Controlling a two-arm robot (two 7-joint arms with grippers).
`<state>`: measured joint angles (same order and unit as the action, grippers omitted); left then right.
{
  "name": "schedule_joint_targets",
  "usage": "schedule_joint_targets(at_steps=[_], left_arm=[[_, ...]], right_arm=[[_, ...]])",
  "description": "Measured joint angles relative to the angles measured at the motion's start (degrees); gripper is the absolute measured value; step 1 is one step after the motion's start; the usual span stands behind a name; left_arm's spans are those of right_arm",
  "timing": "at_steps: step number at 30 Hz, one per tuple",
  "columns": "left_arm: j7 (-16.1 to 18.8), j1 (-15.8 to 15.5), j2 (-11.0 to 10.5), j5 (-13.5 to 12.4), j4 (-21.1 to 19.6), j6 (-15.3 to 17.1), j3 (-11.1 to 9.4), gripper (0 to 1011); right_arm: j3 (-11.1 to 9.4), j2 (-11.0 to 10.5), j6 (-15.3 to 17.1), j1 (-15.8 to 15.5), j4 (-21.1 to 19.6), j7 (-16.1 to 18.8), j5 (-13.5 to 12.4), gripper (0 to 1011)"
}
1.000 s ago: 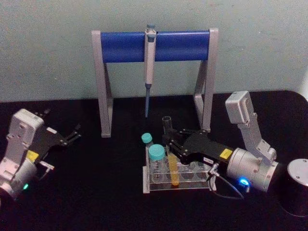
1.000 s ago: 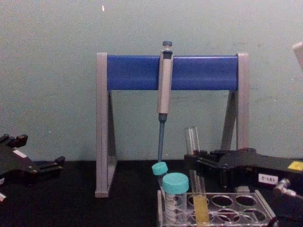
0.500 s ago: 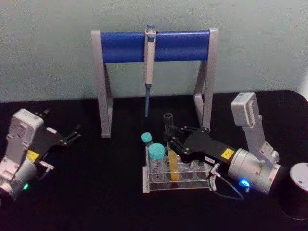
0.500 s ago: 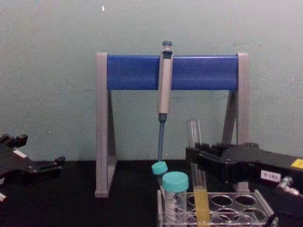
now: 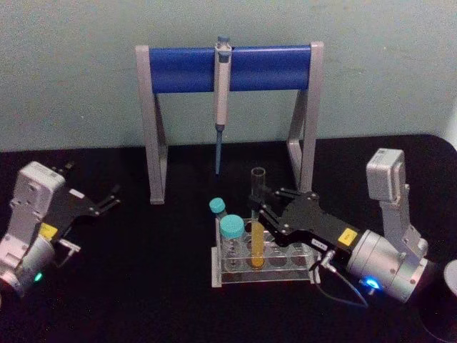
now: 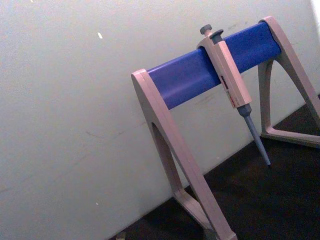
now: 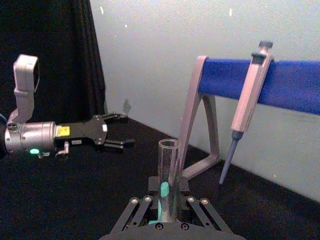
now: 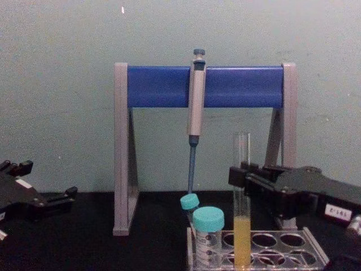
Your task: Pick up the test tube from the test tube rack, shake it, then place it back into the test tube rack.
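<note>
The right claw [image 5: 261,209] is shut tight on the tall thin clear glass tube [image 5: 255,239], gripping it above the yellow-orange liquid. The tube stands straight, and its round bottom sits down inside the low clear plastic rack [image 5: 235,277] with round holes. The chest view shows the liquid from the side, filling the lower part. The right wrist view shows the tube's open top. Two short tubes with teal caps [image 5: 230,227] stand in the rack just beside it. The left claw [image 5: 107,201] is well away on the left, over the black table [image 5: 157,286], with its fingers apart and holding nothing.
</note>
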<state>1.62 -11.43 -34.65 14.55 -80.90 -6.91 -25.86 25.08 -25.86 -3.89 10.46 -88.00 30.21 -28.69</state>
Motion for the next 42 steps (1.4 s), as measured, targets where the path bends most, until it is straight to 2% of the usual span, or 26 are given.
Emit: schedule_joint_targets(at_steps=[7,18,25,32,42], left_arm=[[0.0,0.0,0.0,0.0,0.0,0.0,0.0,1001],[0.0,0.0,0.0,0.0,0.0,0.0,0.0,1001],[0.0,0.0,0.0,0.0,0.0,0.0,0.0,1001],[0.0,0.0,0.0,0.0,0.0,0.0,0.0,1001],[0.0,0.0,0.0,0.0,0.0,0.0,0.0,1001]], right_arm=[[-1.3,-0.4,-1.4,-0.8,-2.2,-0.4,0.1,229],[-3.4,-1.0,-1.6,-0.7,-6.5,-1.2,-0.4,229],[-3.8,-0.3,-1.6,1.3,-5.9,-2.2,0.5,228],[-3.7,1.2,-0.7,3.6,-3.3,-3.2,1.4,229],[-4.4,1.6,-0.3,4.1,-2.2,-4.2,2.2,229]])
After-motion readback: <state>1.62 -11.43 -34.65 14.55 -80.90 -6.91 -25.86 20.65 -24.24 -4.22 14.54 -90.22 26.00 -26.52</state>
